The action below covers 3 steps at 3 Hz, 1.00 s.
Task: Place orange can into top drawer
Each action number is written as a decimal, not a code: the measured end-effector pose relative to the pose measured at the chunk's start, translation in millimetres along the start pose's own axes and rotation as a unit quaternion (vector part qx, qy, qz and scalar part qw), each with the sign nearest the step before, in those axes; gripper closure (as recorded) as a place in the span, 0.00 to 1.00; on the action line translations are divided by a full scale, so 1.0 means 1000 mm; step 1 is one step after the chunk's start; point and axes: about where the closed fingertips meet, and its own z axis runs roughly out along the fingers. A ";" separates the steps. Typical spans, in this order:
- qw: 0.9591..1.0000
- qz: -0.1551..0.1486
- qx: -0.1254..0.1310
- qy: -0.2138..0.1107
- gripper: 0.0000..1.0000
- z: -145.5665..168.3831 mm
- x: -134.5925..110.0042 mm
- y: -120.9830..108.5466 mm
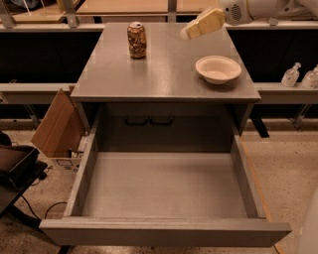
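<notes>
- Grey desk point(164, 74), seen from the front & slightly above. Its top drawer point(164, 231) stands pulled out toward me: wide, shallow, nothing inside.
- Orange can point(136, 40): upright on the desk top, back-left area, silver top w/ pull tab facing up. It's well apart from the drawer & nothing touches it.
- White bowl point(218, 69) sits on the desk's right side, well apart from the can. It's not part of the job.
- Robot arm point(258, 9) comes in from the upper right. Its cream gripper point(190, 31) hangs in the air over the back of the desk, between can & bowl, tip angled down-left toward the can.
- Can't tell from here whether the gripper is open or closed. It carries nothing.
- Around the desk: an open cardboard box point(57, 124) on the floor at left; clear bottles point(291, 75) on a low shelf at right.
- Step in hand, as I judge it: the approach to the can, before any grasp. Pick, carry & drop-off are all yet to do.
- Next move prob. calls for:
  - travel left to the can & line up w/ its sides;
  - straddle it, close & lift straight up;
  - bring it fwd over the drawer & lower it in.
- Watch-out: the can is tall & narrow, so a sideways knock could tip it.
</notes>
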 end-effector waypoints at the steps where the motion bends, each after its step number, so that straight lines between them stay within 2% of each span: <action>1: 1.000 0.001 0.003 0.001 0.00 0.004 0.001 0.001; 2: 0.999 0.016 -0.012 -0.029 0.00 0.071 0.004 0.010; 3: 0.999 0.017 -0.018 -0.030 0.00 0.118 0.008 0.017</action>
